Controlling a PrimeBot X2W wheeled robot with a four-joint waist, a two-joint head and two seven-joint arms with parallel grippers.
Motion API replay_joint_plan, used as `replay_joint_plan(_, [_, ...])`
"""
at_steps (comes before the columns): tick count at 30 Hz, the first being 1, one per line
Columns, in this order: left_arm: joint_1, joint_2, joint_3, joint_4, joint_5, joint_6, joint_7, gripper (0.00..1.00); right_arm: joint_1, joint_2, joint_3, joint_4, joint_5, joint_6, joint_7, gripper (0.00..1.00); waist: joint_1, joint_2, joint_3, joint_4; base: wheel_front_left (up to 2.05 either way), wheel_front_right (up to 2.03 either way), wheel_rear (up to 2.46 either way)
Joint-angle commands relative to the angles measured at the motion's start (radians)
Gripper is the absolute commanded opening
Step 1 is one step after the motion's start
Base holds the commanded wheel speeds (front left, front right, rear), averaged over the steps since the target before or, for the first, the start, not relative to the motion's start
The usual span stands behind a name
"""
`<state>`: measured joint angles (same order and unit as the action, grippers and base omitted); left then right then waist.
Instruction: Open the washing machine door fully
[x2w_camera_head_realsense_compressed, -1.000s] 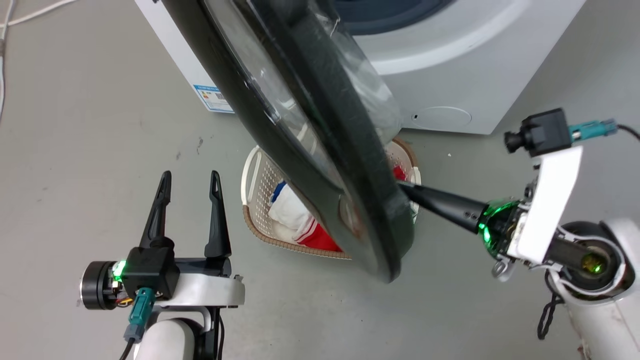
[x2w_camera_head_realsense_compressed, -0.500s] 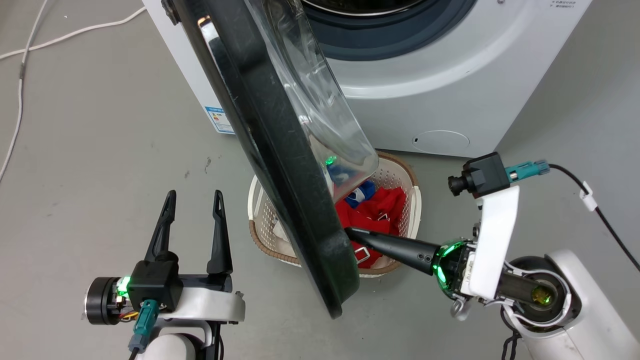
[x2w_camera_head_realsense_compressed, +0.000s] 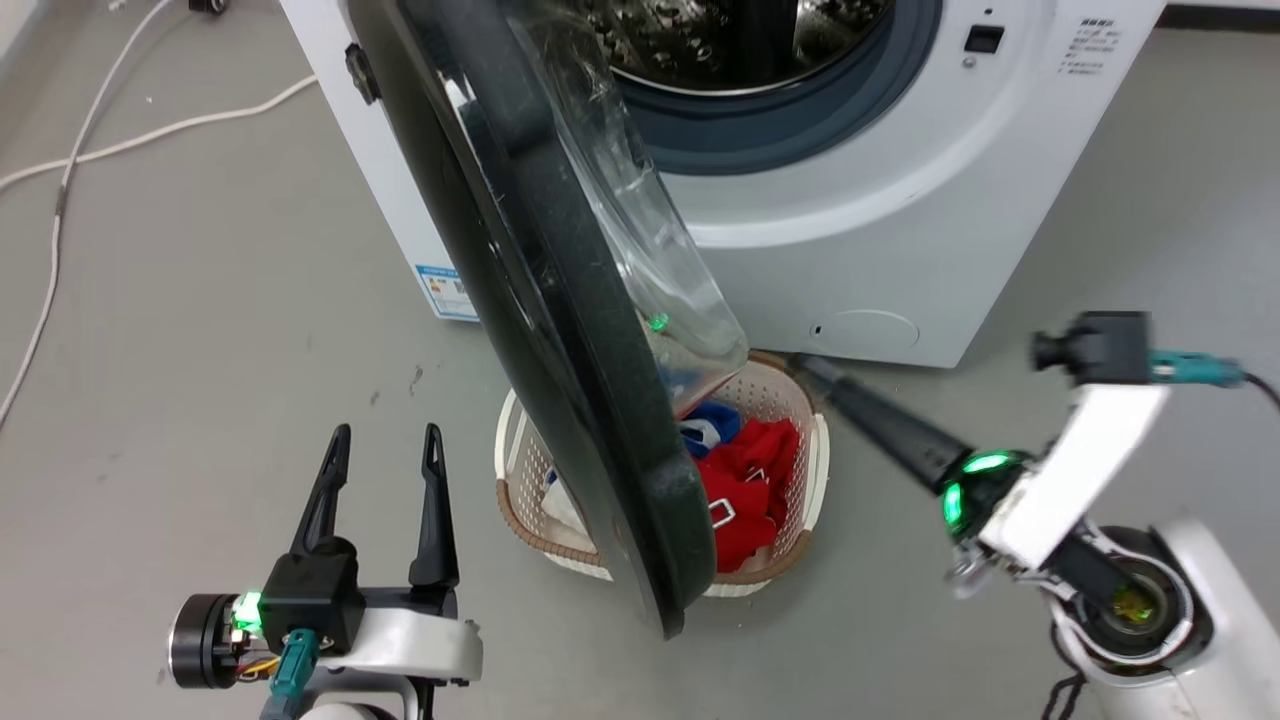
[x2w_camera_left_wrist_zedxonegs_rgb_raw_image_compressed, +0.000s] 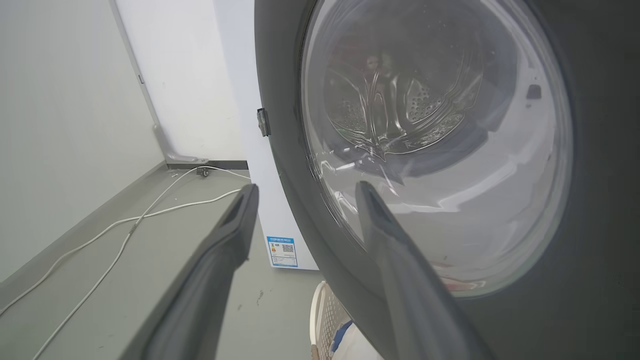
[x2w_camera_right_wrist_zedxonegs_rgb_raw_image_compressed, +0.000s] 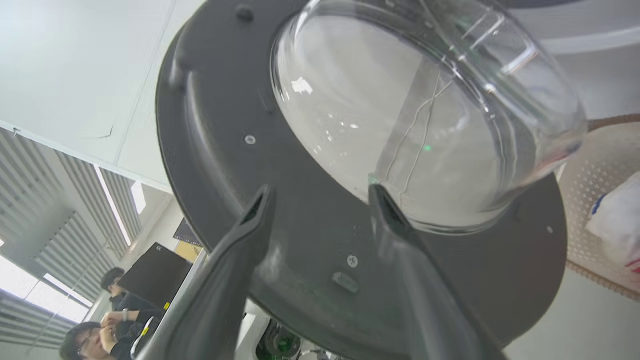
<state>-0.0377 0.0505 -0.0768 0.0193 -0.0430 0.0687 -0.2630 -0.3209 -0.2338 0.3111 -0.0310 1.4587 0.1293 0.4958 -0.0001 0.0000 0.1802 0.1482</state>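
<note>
The washing machine door (x2w_camera_head_realsense_compressed: 540, 330) is standing partly open, swung out from its hinge at the left front edge of the white washing machine (x2w_camera_head_realsense_compressed: 900, 200). In the head view it is showing almost edge-on, its free edge hanging low over a laundry basket (x2w_camera_head_realsense_compressed: 815, 470) on the floor.

The door is lying between the two arms. The right claw (x2w_camera_head_realsense_compressed: 815, 372) is hovering on the inner side, apart from the door and pointing toward its bulging glass bowl. In the right wrist view this claw (x2w_camera_right_wrist_zedxonegs_rgb_raw_image_compressed: 320, 192) is spread, with nothing between its fingers, and is facing the door's dark inner face (x2w_camera_right_wrist_zedxonegs_rgb_raw_image_compressed: 225, 125). The left claw (x2w_camera_head_realsense_compressed: 383, 450) is waiting on the outer side, also spread and empty, and in its wrist view this claw (x2w_camera_left_wrist_zedxonegs_rgb_raw_image_compressed: 306, 190) is aiming at the door's outer window (x2w_camera_left_wrist_zedxonegs_rgb_raw_image_compressed: 435, 140).

Opening it fully probably means sweeping the door further toward the robot's left. The right claw looks better placed to push, since it is facing the inner side.
</note>
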Motion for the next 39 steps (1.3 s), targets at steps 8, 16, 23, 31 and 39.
replay_joint_plan(8, [0.053,0.000,0.020,0.002,0.016,-0.012,-0.003,1.00,0.068,-0.048,-0.087,0.052,-0.253,0.003,-0.493,1.00,0.0001,0.0000,-0.080,-0.025,0.00,0.00,0.00])
replay_joint_plan(16, [0.092,0.000,0.035,-0.003,0.022,-0.015,-0.003,1.00,0.125,-0.092,-0.126,0.145,-0.535,0.003,-0.754,1.00,0.0001,0.0000,-0.127,-0.049,0.00,0.00,0.00])
replay_joint_plan(23, [0.110,0.001,0.046,-0.011,0.025,-0.020,-0.003,1.00,0.219,0.014,-0.308,0.048,-0.898,0.002,-0.760,1.00,0.0001,0.0000,-0.140,-0.069,0.00,0.00,0.00])
replay_joint_plan(31, [0.116,0.001,0.044,-0.005,0.030,-0.023,-0.003,1.00,0.351,0.097,-0.331,-0.013,-1.141,0.002,-0.761,1.00,0.0001,0.0000,-0.162,-0.074,0.00,0.00,0.00])
replay_joint_plan(39, [0.127,0.001,0.042,-0.006,0.029,-0.023,-0.003,1.00,0.461,0.153,-0.352,-0.011,-1.210,0.002,-0.761,1.00,0.0001,0.0000,-0.175,-0.066,0.00,0.00,0.00])
